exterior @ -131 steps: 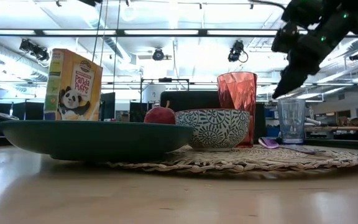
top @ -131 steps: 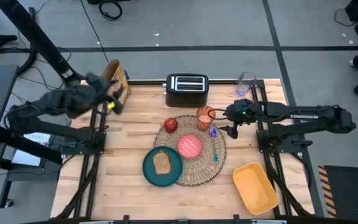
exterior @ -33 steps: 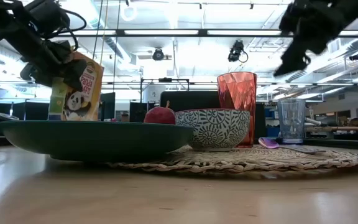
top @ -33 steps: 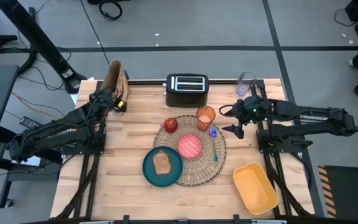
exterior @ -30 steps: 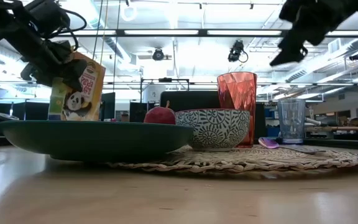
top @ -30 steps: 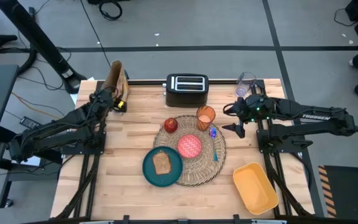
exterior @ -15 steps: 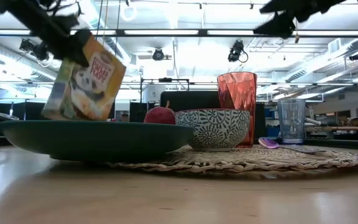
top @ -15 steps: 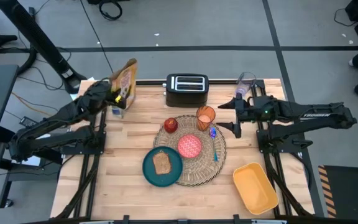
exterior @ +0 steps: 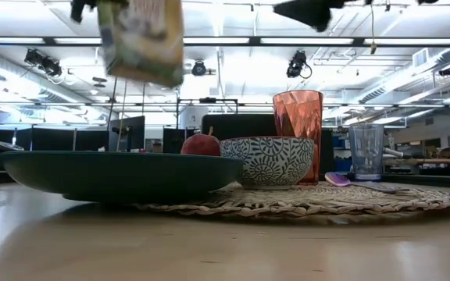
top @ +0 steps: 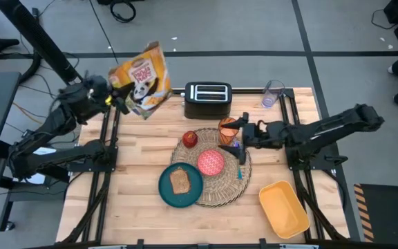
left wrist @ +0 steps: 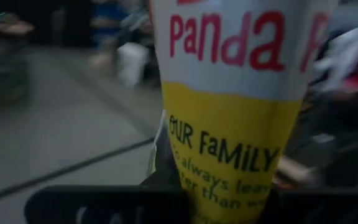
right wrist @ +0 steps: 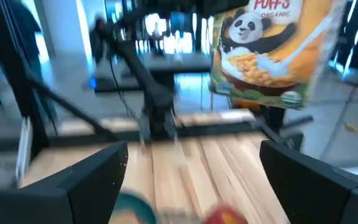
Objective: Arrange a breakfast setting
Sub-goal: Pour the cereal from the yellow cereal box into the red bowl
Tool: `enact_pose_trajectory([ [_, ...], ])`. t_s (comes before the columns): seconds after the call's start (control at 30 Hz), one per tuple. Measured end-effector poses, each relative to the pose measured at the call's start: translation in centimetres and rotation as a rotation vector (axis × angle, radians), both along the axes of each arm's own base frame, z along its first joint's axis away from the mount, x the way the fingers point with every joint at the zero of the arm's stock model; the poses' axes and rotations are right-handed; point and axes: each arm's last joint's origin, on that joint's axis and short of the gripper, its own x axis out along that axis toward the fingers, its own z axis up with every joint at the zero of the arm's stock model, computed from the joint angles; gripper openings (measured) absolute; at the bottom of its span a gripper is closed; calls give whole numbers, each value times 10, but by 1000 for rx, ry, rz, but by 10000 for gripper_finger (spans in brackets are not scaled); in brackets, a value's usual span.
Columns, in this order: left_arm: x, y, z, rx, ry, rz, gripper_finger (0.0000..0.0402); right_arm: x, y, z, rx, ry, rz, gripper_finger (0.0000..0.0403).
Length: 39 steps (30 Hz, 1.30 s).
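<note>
The round straw placemat (top: 220, 185) lies mid-table. On it are the red bowl (top: 211, 162), the red apple (top: 189, 138), the orange cup (top: 226, 127) and the blue spoon (top: 239, 171). The teal plate (top: 168, 190) overlaps the mat's left rim and carries the toast slice (top: 179, 181). My left gripper (top: 113, 98) is shut on a yellow Panda Puffs cereal box (top: 142, 79), held high over the table's far left corner. My right gripper (top: 242, 138) hovers open just right of the cup, above the mat's far right part. My left gripper pinches a narrow edge of the cereal box (left wrist: 229, 193) between its two fingers, where the box tapers in. The fingers come from the table's left side. The box is lifted clear of the table and tilted, with its printed front (top: 144, 81) facing up.
A black toaster (top: 208, 99) stands at the far edge, with a clear glass (top: 273, 93) at the far right. A yellow tub (top: 284, 207) sits at the near right. Bare wood lies along the near left of the table.
My left gripper has taken the cereal box up off the table at the far left, swinging it high and tipping it from upright until its front faces up. My right gripper has moved toward the table's left, from beside the glass to the cup.
</note>
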Motion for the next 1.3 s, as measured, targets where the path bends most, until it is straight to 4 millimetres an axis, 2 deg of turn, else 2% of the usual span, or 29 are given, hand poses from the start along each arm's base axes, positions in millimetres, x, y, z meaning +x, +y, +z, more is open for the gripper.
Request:
enact_pose_trajectory([
  [0.23, 0, -10, 31, 139, -248, -292, 18, 41, 5, -11, -18, -250, -25, 375],
  [0.4, -1, -16, 44, 198, -381, -439, 18, 62, -6, -26, -7, -391, -21, 375],
  [0.53, -1, -24, 50, 218, -442, -522, 18, 71, -17, -34, 29, -480, -50, 375],
  [0.73, 9, -33, 53, 227, -478, -634, 18, 95, -23, -13, -2, -594, 43, 375],
  [0.9, 28, -38, 53, 245, -490, -702, 18, 113, -26, 4, -22, -642, 94, 375],
  [1.13, 49, -42, 51, 300, -485, -729, 18, 114, -25, 14, 8, -675, 215, 375],
  [1.3, 59, -40, 49, 303, -480, -726, 18, 112, -25, 16, 25, -698, 231, 375],
])
